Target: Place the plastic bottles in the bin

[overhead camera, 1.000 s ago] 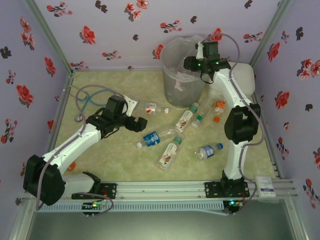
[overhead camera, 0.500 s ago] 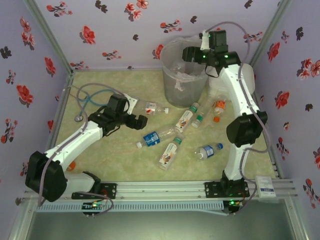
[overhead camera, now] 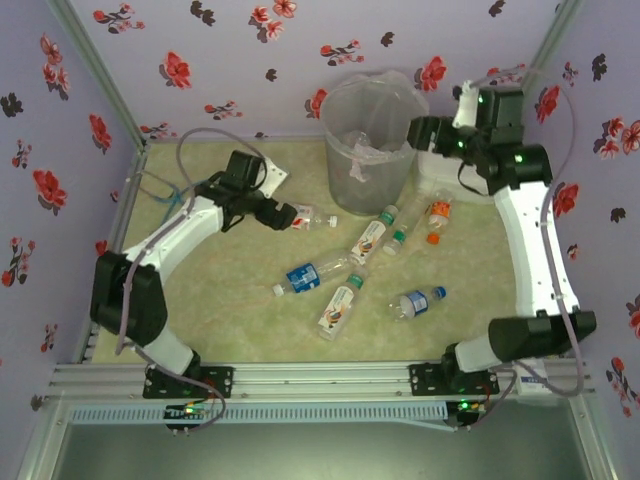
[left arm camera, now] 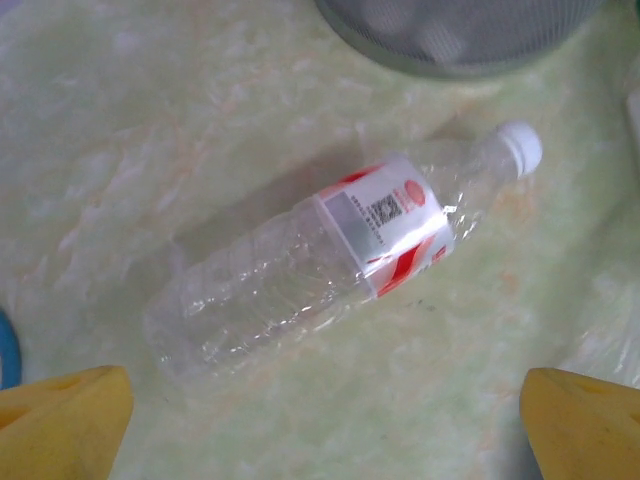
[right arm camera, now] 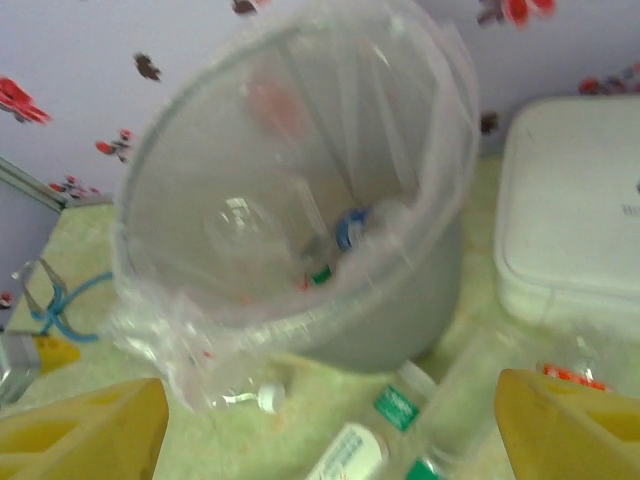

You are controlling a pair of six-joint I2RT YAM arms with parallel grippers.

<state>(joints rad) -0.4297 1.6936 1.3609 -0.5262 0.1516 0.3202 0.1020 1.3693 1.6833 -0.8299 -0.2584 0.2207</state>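
Left wrist view is centred on a clear bottle (left arm camera: 330, 265) with a red-white label and a white cap. It is laid on its side on the mat, just short of the grey base of the bin (left arm camera: 470, 30). The left gripper (left arm camera: 325, 430) is spread wide, with its yellow fingertips (left arm camera: 65, 425) seen at the two lower corners. Nothing is held, and the bottle is not yet straddled.

A pick by the left arm is judged to be the step in hand. For the next move, the jaws would have to be carried forward and down over the ribbed body, set crosswise to its length, and closed gently. Such thin plastic is likely to roll or crumple.

Seen from above, the right gripper (overhead camera: 420, 133) is placed just beside the bin's rim. In its own wrist view it is shown wide apart and empty, and a few bottles (right arm camera: 345, 228) are made out inside the bag-lined bin. Seven loose bottles (overhead camera: 340, 305) are left scattered on the mat between the arms.

The work surface is covered by a pale green marbled mat (overhead camera: 230, 300). It is enclosed by lilac walls (overhead camera: 220, 60) printed with red and dark flowers. A white rounded box (right arm camera: 570, 200) is set just beside the bin.
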